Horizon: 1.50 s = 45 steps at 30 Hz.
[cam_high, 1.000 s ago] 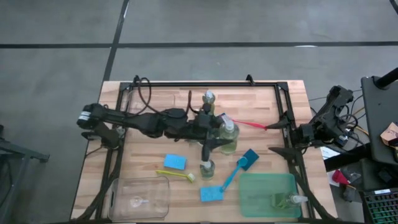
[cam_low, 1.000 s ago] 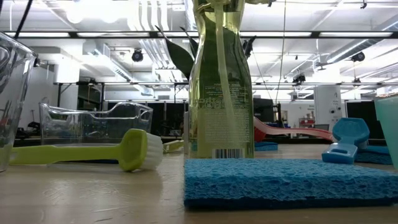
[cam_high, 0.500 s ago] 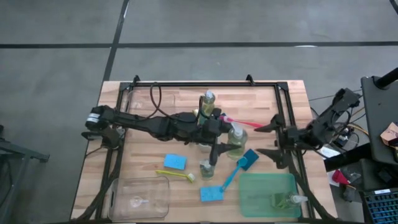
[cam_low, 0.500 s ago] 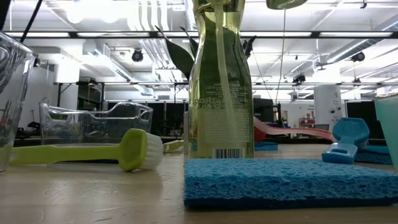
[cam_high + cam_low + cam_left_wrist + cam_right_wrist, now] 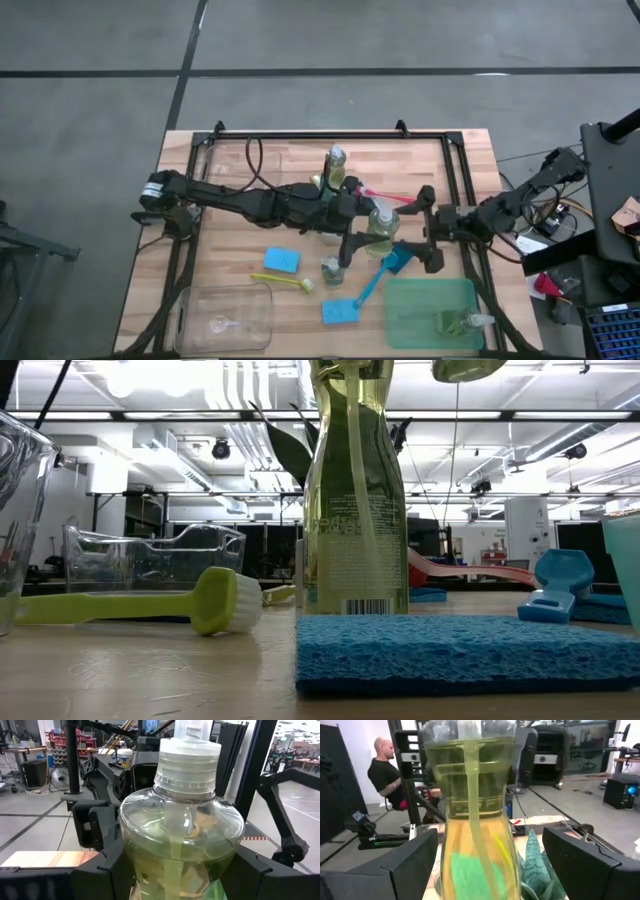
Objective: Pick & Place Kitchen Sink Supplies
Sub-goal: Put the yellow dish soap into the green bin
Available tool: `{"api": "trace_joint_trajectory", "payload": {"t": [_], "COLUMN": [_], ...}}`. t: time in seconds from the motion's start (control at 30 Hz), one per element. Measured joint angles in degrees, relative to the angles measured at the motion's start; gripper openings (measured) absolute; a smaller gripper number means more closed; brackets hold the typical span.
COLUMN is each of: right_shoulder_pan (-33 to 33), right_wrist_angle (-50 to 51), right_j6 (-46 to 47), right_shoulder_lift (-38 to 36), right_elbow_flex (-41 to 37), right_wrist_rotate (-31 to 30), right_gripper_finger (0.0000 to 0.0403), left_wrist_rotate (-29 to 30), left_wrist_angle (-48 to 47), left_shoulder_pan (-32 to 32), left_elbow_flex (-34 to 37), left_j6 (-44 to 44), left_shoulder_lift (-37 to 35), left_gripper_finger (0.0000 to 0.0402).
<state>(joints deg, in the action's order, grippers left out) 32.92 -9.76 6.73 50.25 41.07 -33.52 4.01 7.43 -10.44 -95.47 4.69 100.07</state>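
Note:
A clear pump bottle [image 5: 380, 224] of yellow-green liquid hangs over the table's middle, with my left gripper [image 5: 368, 230] shut on it; it fills the left wrist view [image 5: 182, 835]. My right gripper [image 5: 425, 228] faces that bottle from the table's right, open, its fingers [image 5: 415, 865] apart from the bottle [image 5: 475, 795]. More bottles stand at the far middle [image 5: 336, 166] and near middle [image 5: 332, 270], and one lies in the green tray [image 5: 425, 300]. Three blue sponges [image 5: 282, 261] [image 5: 341, 311], a blue brush [image 5: 385, 268], a yellow-green brush [image 5: 285, 283] and a red-pink brush [image 5: 392, 199] lie on the table. My left gripper pinches the bottle's wide body [image 5: 182, 855] between its two fingers [image 5: 107, 870], one on each side. The fingers come level from the table's left. The bottle stands upright in the hold, lifted clear of the table, its pump cap [image 5: 187, 755] above the fingers.
A clear bin [image 5: 222, 315] sits at the near left and another [image 5: 150, 560] at the far left. In the low view a standing bottle [image 5: 355, 490] and a sponge [image 5: 460, 655] fill the foreground. A black frame [image 5: 330, 133] rims the table. A person [image 5: 385, 775] sits beyond it.
My right gripper has swung in from the table's right edge toward the held bottle, staying open. My left gripper has carried the bottle a little toward the table's right and near edge, upright and clear of the table.

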Motion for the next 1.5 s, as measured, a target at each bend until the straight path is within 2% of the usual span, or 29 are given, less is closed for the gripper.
{"api": "trace_joint_trajectory", "payload": {"t": [0.2,0.53,0.67,0.87,1.03,1.13,1.27,1.5], "right_shoulder_pan": [-2.6,-3.2,-3.2,-3.3,-3.3,-3.2,-3.2,-3.1], "right_wrist_angle": [0.1,0.1,0.1,0.8,1.7,2.9,4.7,7.0], "right_j6": [1.0,-0.5,-0.9,-1.1,-1.1,-1.1,-0.8,-0.1], "right_shoulder_lift": [4.8,8.5,9.1,8.9,8.3,7.6,6.5,5.0], "right_elbow_flex": [2.8,5.9,6.5,6.5,6.5,6.5,6.4,6.4], "right_wrist_rotate": [3.8,4.2,5.8,6.6,6.6,6.7,7.1,7.3], "right_gripper_finger": [0.0352,0.0345,0.0311,0.023,0.0185,0.0184,0.0202,0.0203], "left_wrist_rotate": [0.0,0.0,-0.1,-0.3,-0.1,0.0,0.0,0.0], "left_wrist_angle": [-0.8,-1.1,-1.1,-1.4,-1.6,-2.0,-2.8,-6.6], "left_shoulder_pan": [0.0,0.0,0.0,-0.2,-0.2,-0.4,-0.5,-0.5], "left_elbow_flex": [0.1,0.1,0.1,0.1,0.1,0.1,0.0,0.0], "left_j6": [0.1,0.2,0.3,0.3,0.3,0.3,0.3,0.0], "left_shoulder_lift": [0.1,0.2,0.2,0.2,0.2,0.2,0.0,-1.9], "left_gripper_finger": [0.023,0.023,0.023,0.0232,0.0261,0.0284,0.0305,0.0307]}}
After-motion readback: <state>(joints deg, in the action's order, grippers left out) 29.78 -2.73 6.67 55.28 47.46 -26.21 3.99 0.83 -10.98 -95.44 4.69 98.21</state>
